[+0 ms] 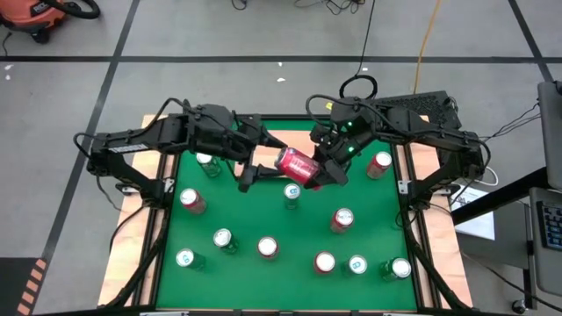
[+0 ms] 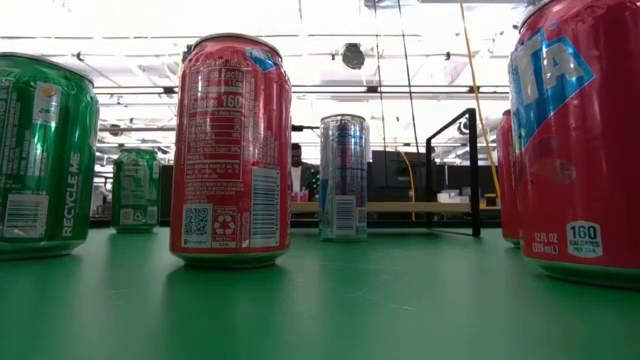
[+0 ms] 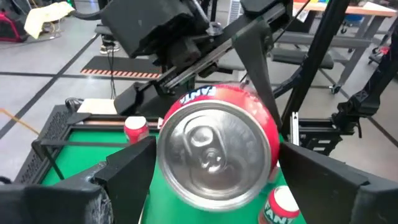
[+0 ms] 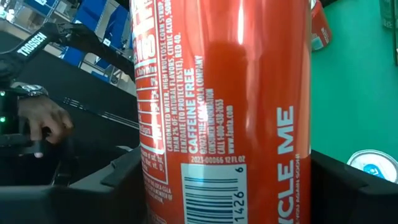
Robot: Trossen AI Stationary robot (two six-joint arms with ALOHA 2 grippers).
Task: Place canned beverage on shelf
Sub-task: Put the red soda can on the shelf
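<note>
A red soda can (image 1: 299, 165) lies on its side in the air above the middle of the green table, its silver top (image 3: 214, 152) facing my left arm. My right gripper (image 1: 323, 172) is shut on it; the can fills the right wrist view (image 4: 230, 112). My left gripper (image 1: 256, 174) is open, its fingers (image 3: 127, 171) standing on either side of the can's top end; whether they touch it, I cannot tell. The shelf, a light-wood board (image 2: 400, 207) with a black rail, shows at the table's far side in the low view. My right gripper pinches the can's side wall (image 4: 155, 186) between its two fingers, near the can's bottom end. The fingers lie across the can and come slanting down from the table's far right. The can is roughly level, lifted clear of the table.
Several red and green cans stand upright on the green table (image 1: 263, 219), one (image 1: 291, 193) right below the held can. In the low view a red can (image 2: 230, 150) and a silver-blue can (image 2: 343, 175) stand in front of the shelf. A person's hand (image 4: 37, 121) shows beyond the table.
</note>
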